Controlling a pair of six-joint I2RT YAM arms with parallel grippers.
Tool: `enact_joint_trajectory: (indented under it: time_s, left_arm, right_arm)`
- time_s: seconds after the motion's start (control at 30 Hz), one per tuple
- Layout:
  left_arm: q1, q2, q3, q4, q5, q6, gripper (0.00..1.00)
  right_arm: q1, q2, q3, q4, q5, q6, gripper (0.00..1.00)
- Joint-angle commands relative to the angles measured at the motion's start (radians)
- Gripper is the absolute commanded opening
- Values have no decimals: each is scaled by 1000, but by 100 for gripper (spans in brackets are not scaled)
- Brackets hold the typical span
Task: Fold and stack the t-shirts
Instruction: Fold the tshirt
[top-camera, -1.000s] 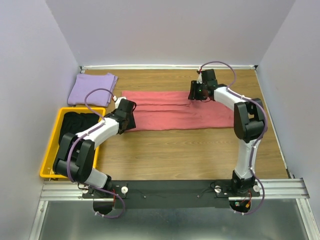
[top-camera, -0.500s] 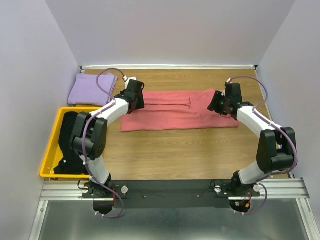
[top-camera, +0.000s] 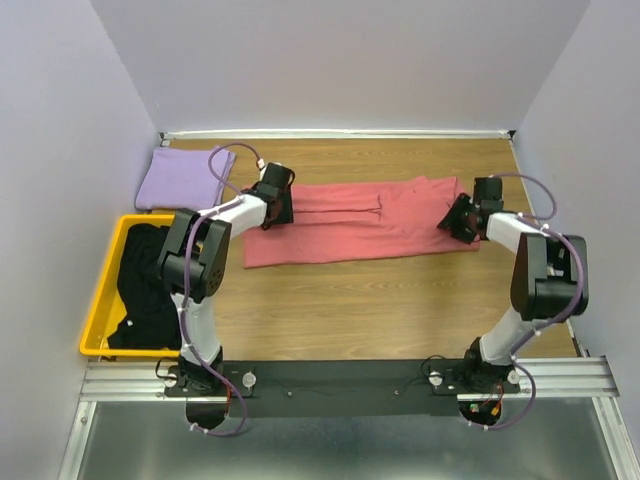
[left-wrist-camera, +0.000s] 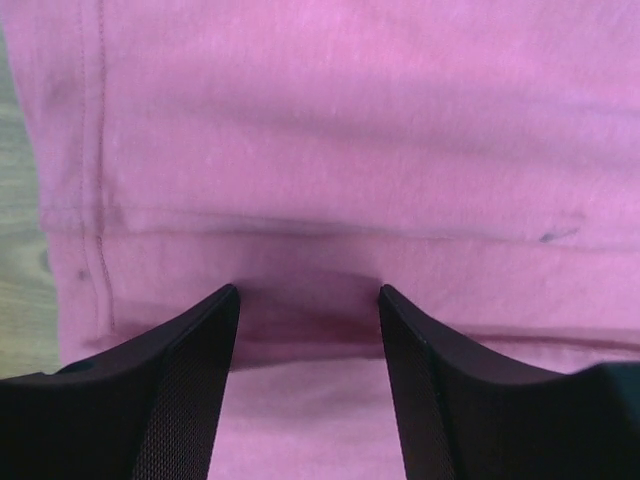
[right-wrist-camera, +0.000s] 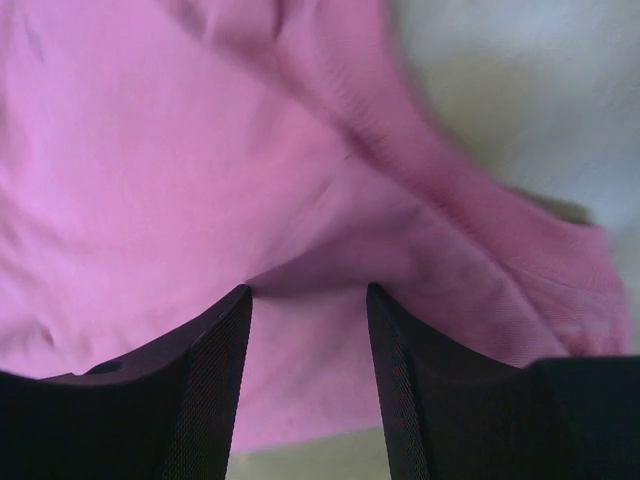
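The salmon-pink t-shirt (top-camera: 360, 222) lies folded lengthwise into a long strip across the middle of the table. My left gripper (top-camera: 277, 208) is on its left end. In the left wrist view the gripper (left-wrist-camera: 308, 292) stands open, with its tips pressed onto the pink cloth (left-wrist-camera: 330, 120) and a fold between the jaws. My right gripper (top-camera: 460, 218) is on the right end, also open in its wrist view (right-wrist-camera: 308, 290), with cloth (right-wrist-camera: 150, 180) bunched between the jaws. A folded lavender-purple t-shirt (top-camera: 183, 178) lies at the back left. Black t-shirts (top-camera: 148, 280) lie in a heap in the bin.
A yellow plastic bin (top-camera: 97, 300) stands at the left edge of the table. Walls enclose the table at the back and on both sides. Bare wood (top-camera: 350, 300) lies between the pink shirt and the arm bases.
Both arms have moved over the pink shirt. The left gripper went toward the back at the left end. The right went from the middle top to the right end.
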Motion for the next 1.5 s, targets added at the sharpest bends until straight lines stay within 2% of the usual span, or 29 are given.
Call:
enact_joint_trajectory:
  time_s: [0.0,0.17,0.23,0.3,0.43,0.6,0.7,0.73,0.77,0.87,1.0,1.17,1.3,1.47]
  left_arm:
    - [1,-44,-126,-67,101,-4,66]
    - [-32,-122,-247,-61,243,6,65]
    - [-65,-138,-289,-61,373,57,65]
    - [-117,-162,-313,-82,483,94,65]
    - [-182,-263,-318,-119,582,138,68]
    - [-210,-352,-244,-145,642,132,74]
    - [-205,-385,-208,-156,547,99,74]
    - [-190,-385,-203,-151,468,88,74]
    - [-174,-374,-204,-144,408,79,72]
    - [-96,-330,-215,-107,367,46,64]
    - [-38,-267,-217,-55,326,37,56]
    - [-33,-204,-230,-45,356,36,52]
    - [-36,-213,-317,-23,437,5,51]
    - [-96,-257,-426,22,490,-12,49]
  right_arm:
    - [-61,172,108,68,3,-9,58]
    - [-97,436,474,68,-52,-54,59]
    - [-97,572,596,68,-129,-93,59]
    - [-97,635,766,62,-211,-94,60]
    - [-94,670,872,65,-305,-77,61]
    - [-57,495,768,65,-356,-106,61]
    - [-11,407,659,66,-373,-100,61]
    - [18,354,627,68,-365,-94,61]
    - [47,334,575,66,-356,-80,61]
    - [110,257,479,102,-327,-8,61]
    - [185,209,292,262,-361,104,60]
    - [204,223,191,329,-359,176,57]
    - [198,226,132,329,-296,153,57]
    - [126,203,38,323,-264,127,56]
